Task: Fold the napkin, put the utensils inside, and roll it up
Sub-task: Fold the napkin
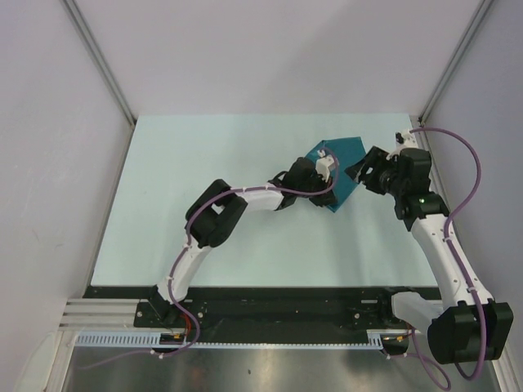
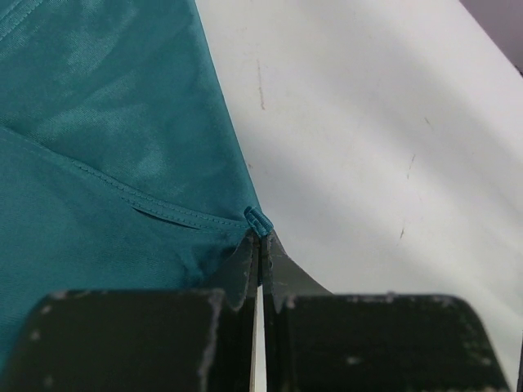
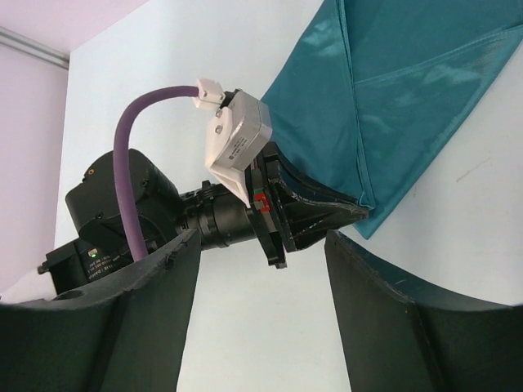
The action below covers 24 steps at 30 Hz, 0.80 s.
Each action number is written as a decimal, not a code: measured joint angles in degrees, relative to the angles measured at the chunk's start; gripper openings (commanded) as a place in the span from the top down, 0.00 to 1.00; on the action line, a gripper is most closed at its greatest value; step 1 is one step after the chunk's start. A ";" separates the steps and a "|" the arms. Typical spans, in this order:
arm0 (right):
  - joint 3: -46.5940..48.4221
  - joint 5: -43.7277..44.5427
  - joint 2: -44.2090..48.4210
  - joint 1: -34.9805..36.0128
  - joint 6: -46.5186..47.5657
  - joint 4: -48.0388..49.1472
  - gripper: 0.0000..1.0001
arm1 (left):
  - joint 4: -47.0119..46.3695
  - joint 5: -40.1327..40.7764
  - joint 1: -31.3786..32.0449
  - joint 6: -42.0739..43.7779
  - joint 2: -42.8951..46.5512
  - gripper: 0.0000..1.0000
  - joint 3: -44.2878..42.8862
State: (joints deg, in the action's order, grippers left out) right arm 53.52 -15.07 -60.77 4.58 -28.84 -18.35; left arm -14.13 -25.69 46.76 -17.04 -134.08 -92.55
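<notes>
Nearest, bench (image 1: 245,245): pale surface, carrying the cloth toward its far right.
Left end effector (image 2: 260,253): clamped shut on the napkin's hemmed corner (a pinch at the very tip, likely so that corner can be drawn across for a fold).
Napkin (image 2: 122,122): teal, on the far right part of the bench, one layer over another, fanning away from the pinched corner.
Right end effector (image 3: 261,261): jaws wide apart, nothing between them, raised well above the cloth's right edge; probably placed to pin or take an edge.
Utensils: none visible in any view.
</notes>
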 measured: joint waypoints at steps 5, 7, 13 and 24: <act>-0.46 0.02 0.04 0.00 0.00 0.00 0.32 | -1.55 1.05 0.33 -1.29 -0.42 1.00 -0.07; -0.76 0.02 0.09 0.00 -0.02 0.00 0.32 | -1.70 1.16 0.42 -1.68 -0.98 0.91 -0.24; -2.32 -0.07 0.61 -1.05 -1.09 -0.28 0.32 | -1.84 -0.11 0.59 -2.62 -1.95 0.42 -0.24; -10.67 -3.96 -0.39 -9.38 -4.61 0.46 0.33 | -0.74 -1.97 0.15 -2.54 9.66 0.13 8.98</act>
State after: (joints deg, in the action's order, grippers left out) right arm 42.85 -19.03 -61.17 -4.80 -33.45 -17.89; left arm -14.87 -27.66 46.92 -19.57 -124.42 -83.57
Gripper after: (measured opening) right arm 0.675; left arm 0.853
